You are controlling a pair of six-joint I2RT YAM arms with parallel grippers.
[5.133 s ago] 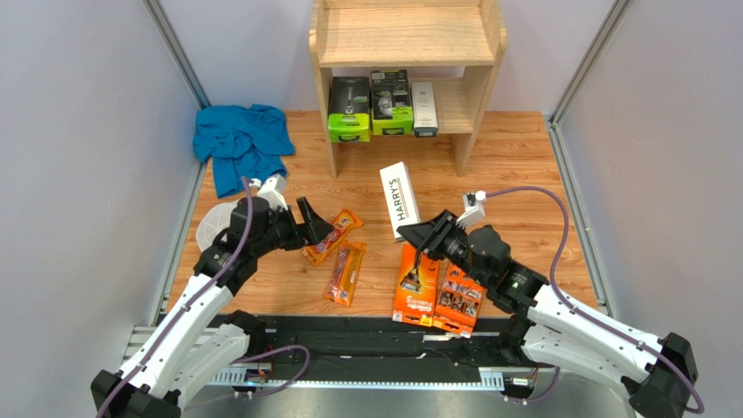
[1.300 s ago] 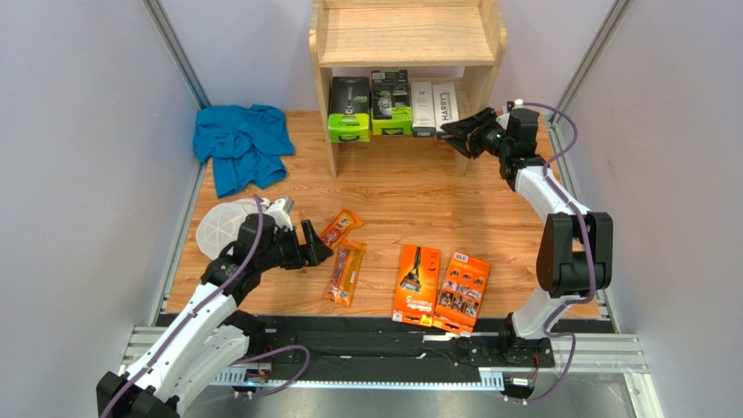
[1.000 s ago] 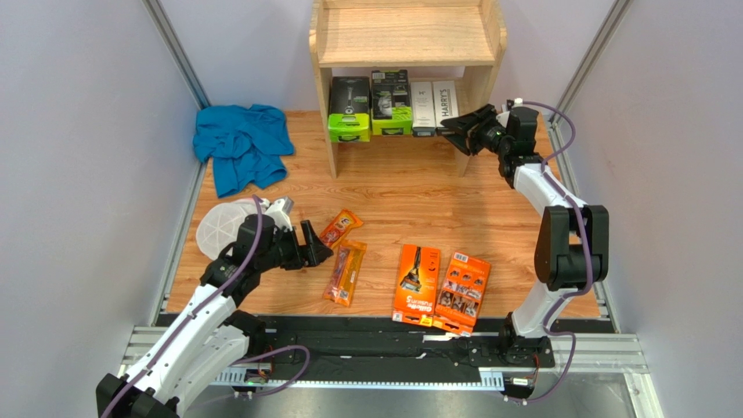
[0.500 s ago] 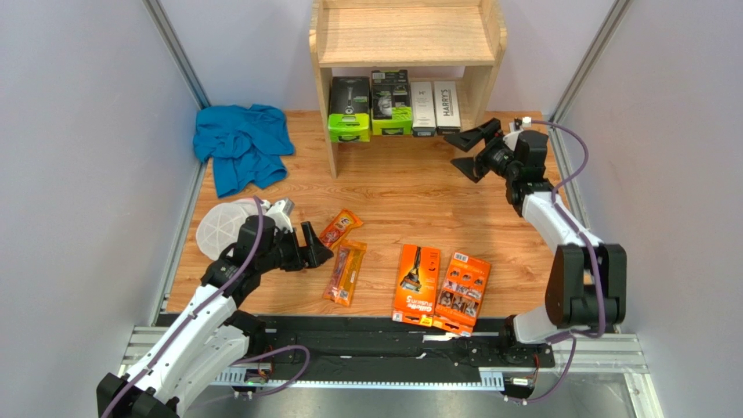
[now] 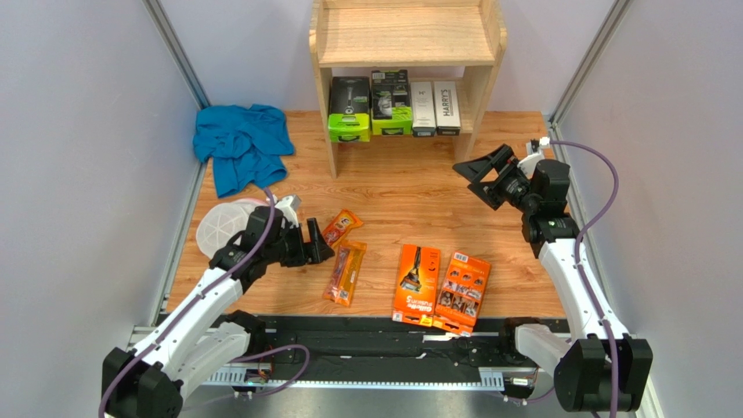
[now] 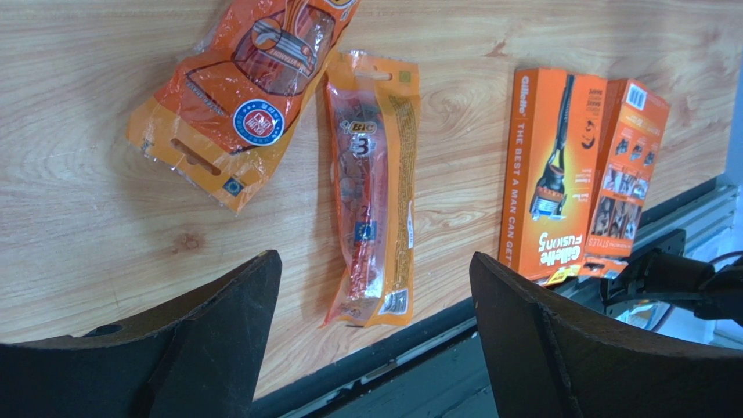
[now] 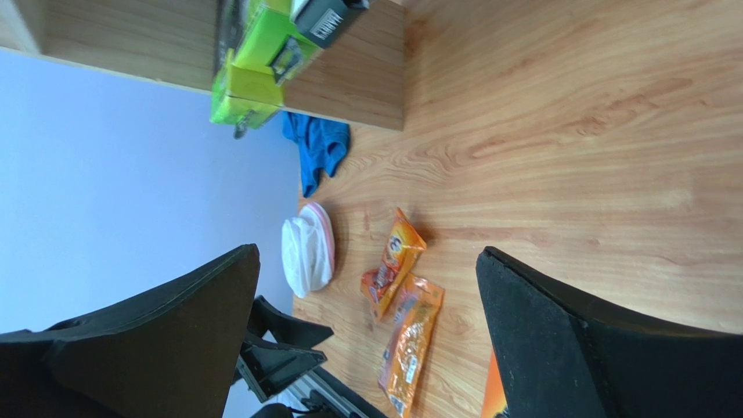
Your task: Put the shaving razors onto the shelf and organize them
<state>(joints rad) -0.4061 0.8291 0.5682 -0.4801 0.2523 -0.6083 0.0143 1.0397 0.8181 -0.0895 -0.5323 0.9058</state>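
**A:** Where do the edges lie, and where does bare wood show?

**B:** The desk (image 5: pixel 419 200) is closed in by grey walls to left and right. A black rail runs along its near edge. The shelf (image 5: pixel 405 35) stands at the far edge. On its lower tier, two green packs (image 5: pixel 349 109) and two white boxes (image 5: pixel 424 108) stand in a row that runs nearly from panel to panel. The one marked HARRY'S (image 5: pixel 446 106) is rightmost. A broad band of bare wood lies between the shelf and the packs on the desk. The two flat orange boxes (image 5: pixel 417 284) lie side by side with their near ends at the rail. The two orange blister packs (image 5: pixel 345 273) lie to their left. The blue cloth (image 5: pixel 242 144) and the white mesh discs (image 5: pixel 220 228) lie along the left wall.

**A:** And the pincers?

**B:** The left pincer (image 5: pixel 318 244) is released, with its jaws spread and nothing between them. It sits just beside the upper blister pack, near the discs. The right pincer (image 5: pixel 469 178) is also released and carries nothing. It hangs over bare wood off the shelf's front right corner, apart from the side panel.

**A:** What differs from the earlier frames?

**B:** Five seconds ago the HARRY'S box lay on the desk by the right pincer, and it now stands on the lower tier. Since then the right arm has moved closer to the shelf and the right wall. The left pincer has sunk closer to the desk.
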